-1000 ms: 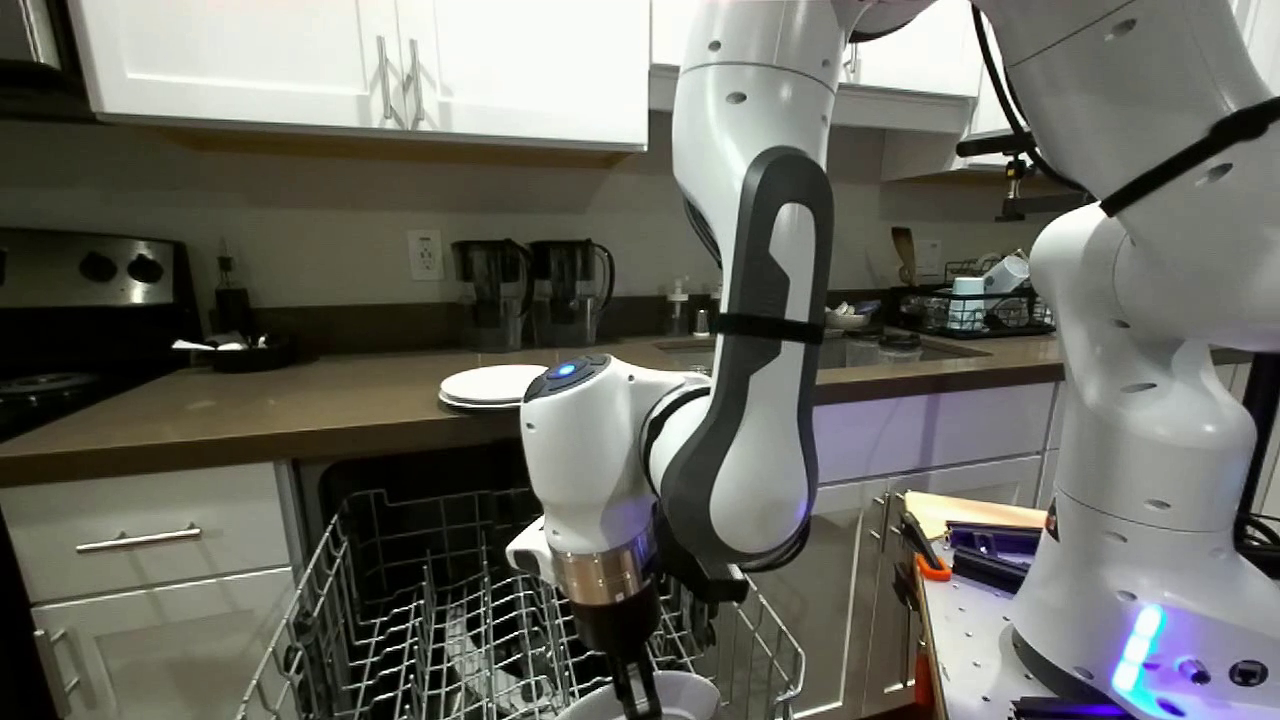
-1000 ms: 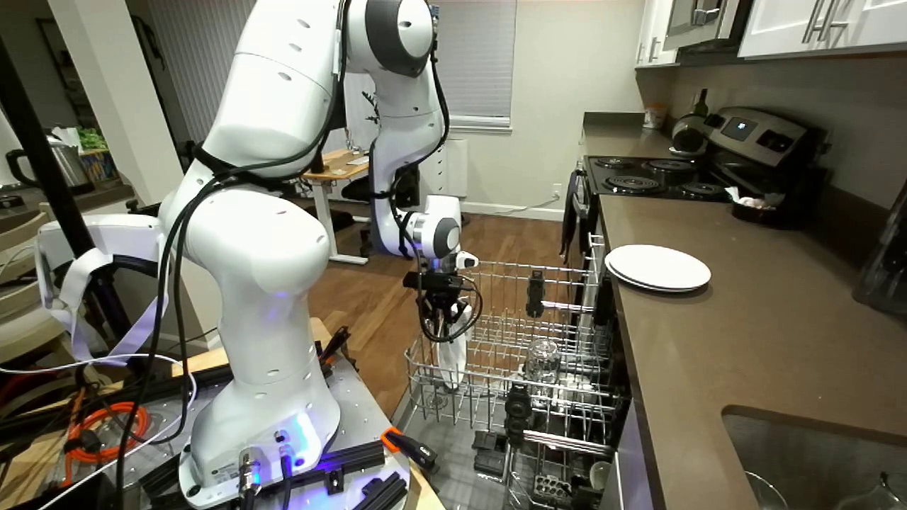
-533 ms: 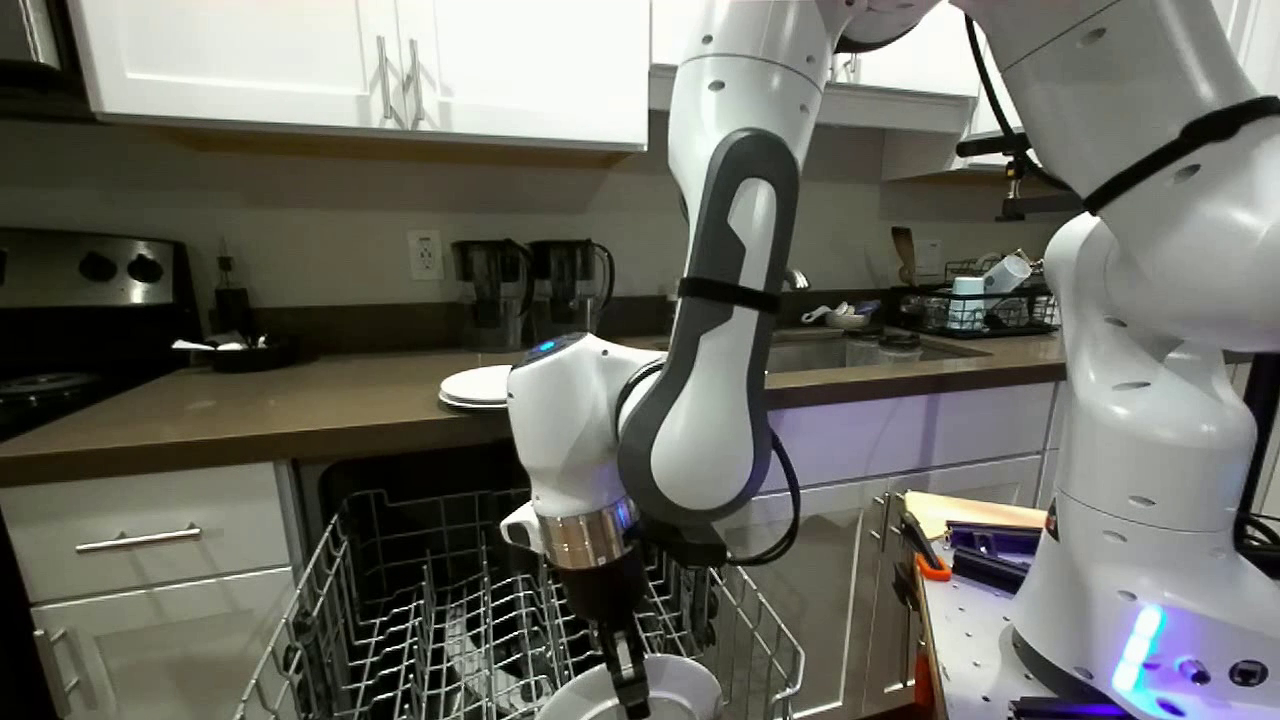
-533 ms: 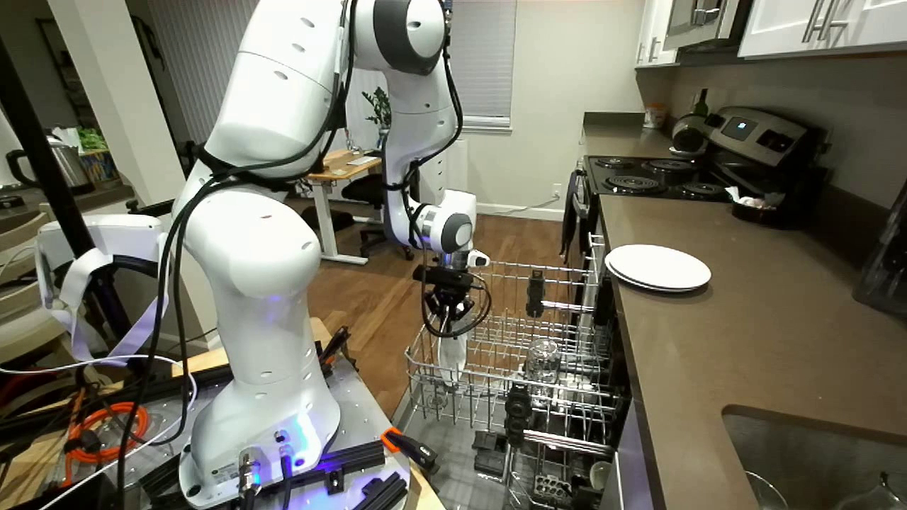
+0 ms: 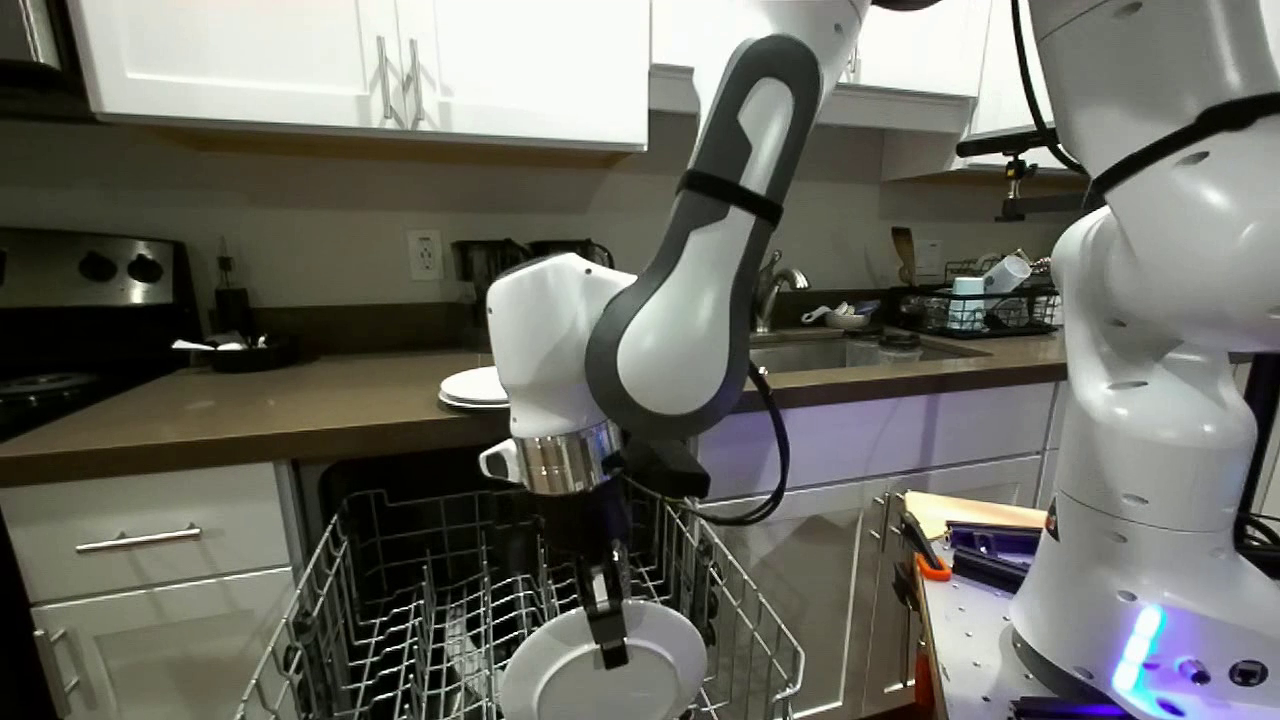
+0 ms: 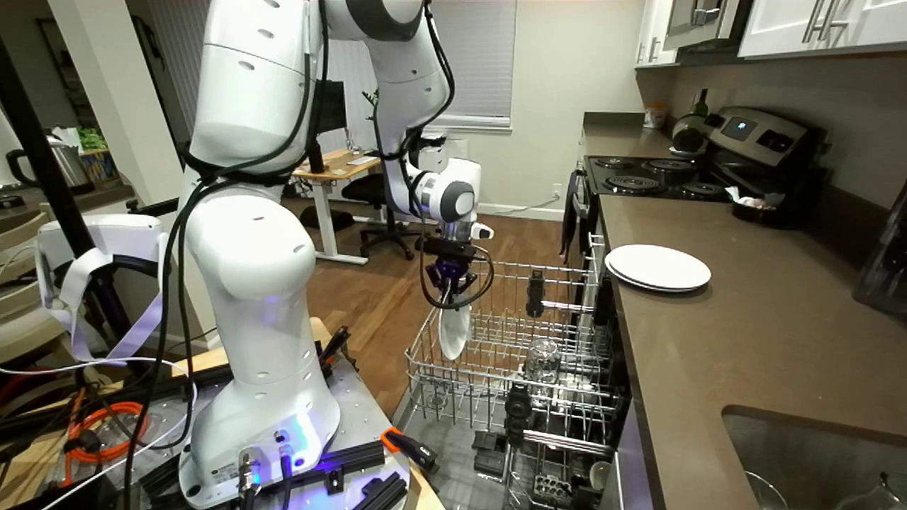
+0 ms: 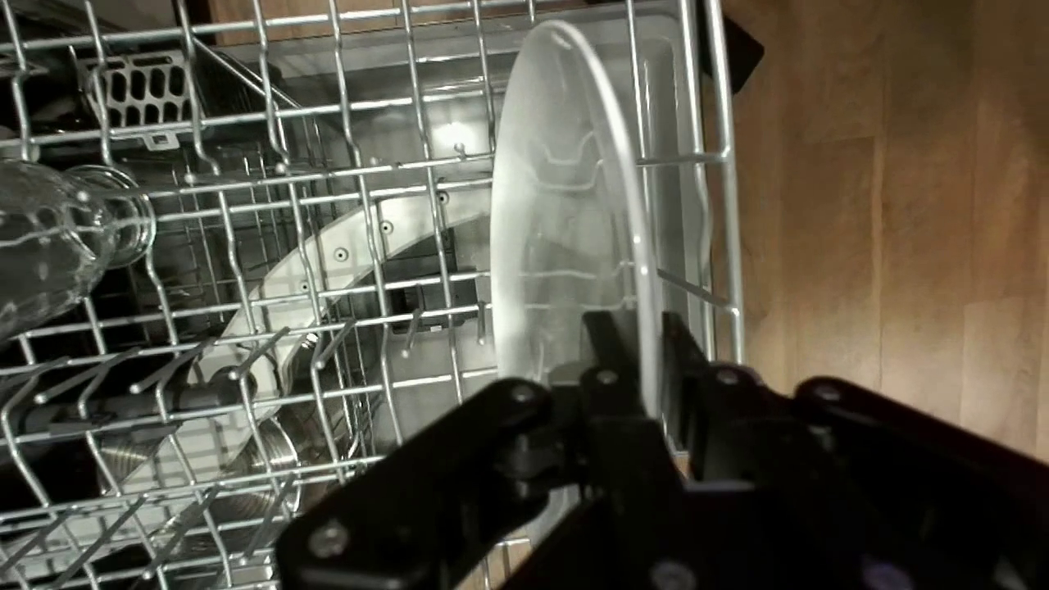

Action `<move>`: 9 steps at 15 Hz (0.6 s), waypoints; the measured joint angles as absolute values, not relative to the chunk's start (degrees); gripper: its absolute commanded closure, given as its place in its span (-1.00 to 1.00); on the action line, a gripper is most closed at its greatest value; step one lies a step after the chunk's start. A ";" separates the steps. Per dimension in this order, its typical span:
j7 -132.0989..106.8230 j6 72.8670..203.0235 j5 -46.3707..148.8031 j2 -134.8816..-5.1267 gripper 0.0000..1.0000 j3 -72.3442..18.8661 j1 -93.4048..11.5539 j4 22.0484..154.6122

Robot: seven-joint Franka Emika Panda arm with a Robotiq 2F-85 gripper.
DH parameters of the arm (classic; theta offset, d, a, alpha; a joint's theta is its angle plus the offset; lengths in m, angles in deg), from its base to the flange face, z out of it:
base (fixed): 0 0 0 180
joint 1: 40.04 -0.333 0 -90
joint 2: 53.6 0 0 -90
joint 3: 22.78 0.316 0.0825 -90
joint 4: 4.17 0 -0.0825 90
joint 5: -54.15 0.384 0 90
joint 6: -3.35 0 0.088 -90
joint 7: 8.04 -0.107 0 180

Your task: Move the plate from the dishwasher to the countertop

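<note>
My gripper [image 7: 636,318] is shut on the rim of the white plate [image 7: 557,205], one finger on each face. The plate hangs upright below the gripper, which also shows in both exterior views [image 5: 613,650] [image 6: 448,304]. The plate [image 5: 660,655] [image 6: 454,333] is over the pulled-out wire rack [image 6: 510,265] of the dishwasher [image 5: 420,482], near its outer end. I cannot tell whether its lower edge is clear of the tines. The brown countertop [image 5: 330,402] [image 6: 765,326] lies above the dishwasher.
Stacked white plates [image 6: 659,268] lie at the countertop's front edge. A clear glass [image 7: 49,238] lies in the rack. Dark pitchers [image 5: 488,262] stand by the wall, partly behind the arm. A sink [image 6: 801,443] and a stove [image 6: 638,170] flank the counter.
My gripper has risen with the plate, lifting it up in the rack. More of the plate's face now shows. The arm has shifted slightly left in an exterior view.
</note>
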State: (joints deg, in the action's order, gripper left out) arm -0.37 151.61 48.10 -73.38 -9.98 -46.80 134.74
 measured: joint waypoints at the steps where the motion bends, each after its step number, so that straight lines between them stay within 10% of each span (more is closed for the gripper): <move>1: -0.35 149.83 48.65 -71.71 0.85 -9.51 -46.87 134.76; 9: -2.19 145.78 45.36 -59.07 0.84 -9.34 -50.11 136.88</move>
State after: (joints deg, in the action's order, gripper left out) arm -2.19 145.78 45.36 -59.07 -9.34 -50.11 136.88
